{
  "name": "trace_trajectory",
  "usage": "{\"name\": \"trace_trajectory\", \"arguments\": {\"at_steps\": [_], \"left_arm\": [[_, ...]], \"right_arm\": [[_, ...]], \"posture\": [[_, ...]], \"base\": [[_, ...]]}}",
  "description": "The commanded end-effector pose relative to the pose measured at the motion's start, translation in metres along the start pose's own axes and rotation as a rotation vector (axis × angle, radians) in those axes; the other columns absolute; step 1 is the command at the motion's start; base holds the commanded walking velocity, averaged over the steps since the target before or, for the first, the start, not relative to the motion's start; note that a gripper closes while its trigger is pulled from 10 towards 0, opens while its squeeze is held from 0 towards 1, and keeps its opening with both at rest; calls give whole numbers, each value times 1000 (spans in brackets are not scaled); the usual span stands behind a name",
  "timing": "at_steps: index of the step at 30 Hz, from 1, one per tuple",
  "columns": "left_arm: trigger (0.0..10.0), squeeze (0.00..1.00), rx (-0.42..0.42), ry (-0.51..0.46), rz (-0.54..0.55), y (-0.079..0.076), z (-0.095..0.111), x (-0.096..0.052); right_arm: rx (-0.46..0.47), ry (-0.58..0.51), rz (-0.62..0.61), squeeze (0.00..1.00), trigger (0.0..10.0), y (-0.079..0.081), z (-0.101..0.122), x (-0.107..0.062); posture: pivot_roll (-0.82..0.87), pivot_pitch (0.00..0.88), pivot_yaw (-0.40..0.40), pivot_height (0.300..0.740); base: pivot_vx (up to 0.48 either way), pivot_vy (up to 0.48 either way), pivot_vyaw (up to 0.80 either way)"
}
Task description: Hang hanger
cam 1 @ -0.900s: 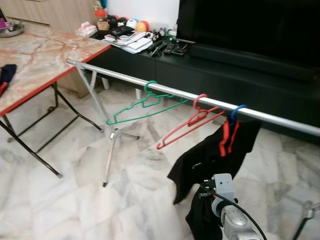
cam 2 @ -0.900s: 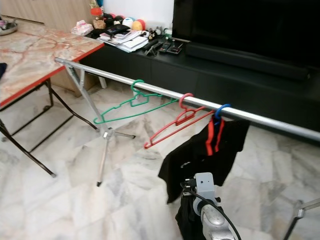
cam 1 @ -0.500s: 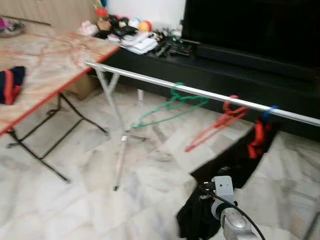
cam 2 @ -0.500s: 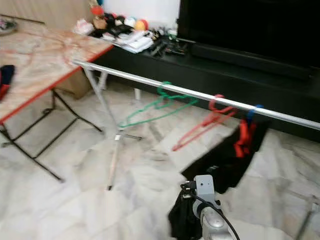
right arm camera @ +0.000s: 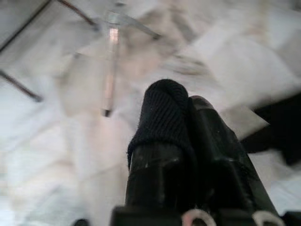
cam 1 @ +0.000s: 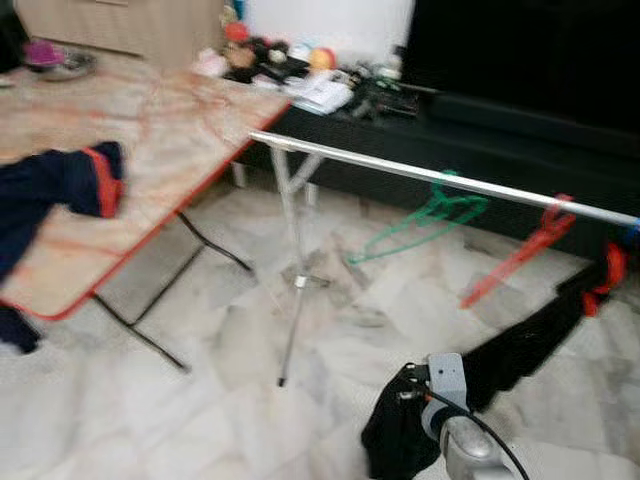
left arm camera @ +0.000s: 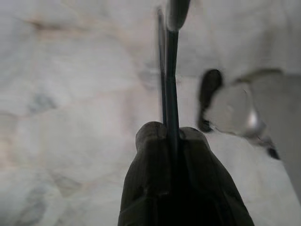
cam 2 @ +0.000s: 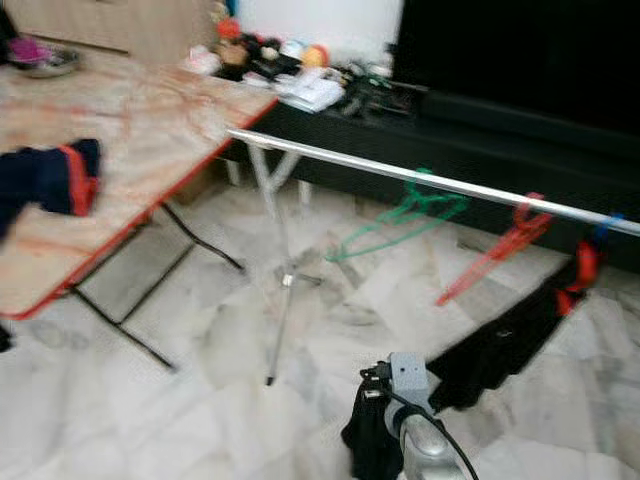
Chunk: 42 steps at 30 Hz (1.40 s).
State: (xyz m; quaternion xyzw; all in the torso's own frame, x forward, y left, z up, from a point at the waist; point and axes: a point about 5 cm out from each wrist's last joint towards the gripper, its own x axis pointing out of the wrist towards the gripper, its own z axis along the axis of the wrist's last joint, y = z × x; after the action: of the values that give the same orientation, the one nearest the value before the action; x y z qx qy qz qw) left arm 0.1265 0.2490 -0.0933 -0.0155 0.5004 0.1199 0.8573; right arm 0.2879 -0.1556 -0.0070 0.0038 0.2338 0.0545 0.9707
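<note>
A silver rail (cam 1: 420,172) crosses the room on a folding stand. From it hang a green hanger (cam 1: 425,218), a red hanger (cam 1: 520,255) and, at the far right, a blue hanger (cam 2: 605,228) carrying a black garment with red trim (cam 1: 540,335). My right gripper (right arm camera: 186,101) is low over the marble floor with its fingers shut; one finger has a black knit cover. The garment's lower end lies close beside it. In the left wrist view, my left gripper (left arm camera: 171,132) is shut on a thin dark hanger wire (left arm camera: 168,70) seen edge-on.
A marble-topped folding table (cam 1: 170,130) stands on the left with a dark blue and red garment (cam 1: 50,185) on it. The stand's leg (cam 1: 292,310) reaches the floor mid-view. A black TV cabinet (cam 1: 520,140) with clutter runs along the back wall.
The whole picture has swung left, so the table and its garment fill more of the view and the hangers sit far right. My right arm keeps its low pose.
</note>
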Motion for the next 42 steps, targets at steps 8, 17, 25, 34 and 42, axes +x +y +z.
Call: {"name": "trace_trajectory", "arguments": {"at_steps": [8,17,25,34,42], "left_arm": [[10000,0,13,42,-10,-3,-15,-2],[10000,0,14,29,-17,-4,-14,-2],[10000,0,32,36,-19,-4,-14,-2],[10000,0,41,36,-26,-5,-15,-2],[10000,0,38,34,-29,-5,-15,-2]], "right_arm": [[-3,13,-18,0,10000,-8,-3,-2],[-3,12,-21,0,10000,-8,-3,-2],[-5,11,-19,0,10000,-7,-2,-2],[-6,3,-22,0,10000,-8,-2,-2],[-6,3,-23,0,10000,-8,-2,-2]], "posture": [[-3,144,-9,740],[-2,146,-9,740],[-1,145,-9,740],[0,148,-8,740],[3,147,-6,740]], "base": [[0,265,-408],[0,0,-800],[0,0,-800],[0,0,-178],[0,0,0]]}}
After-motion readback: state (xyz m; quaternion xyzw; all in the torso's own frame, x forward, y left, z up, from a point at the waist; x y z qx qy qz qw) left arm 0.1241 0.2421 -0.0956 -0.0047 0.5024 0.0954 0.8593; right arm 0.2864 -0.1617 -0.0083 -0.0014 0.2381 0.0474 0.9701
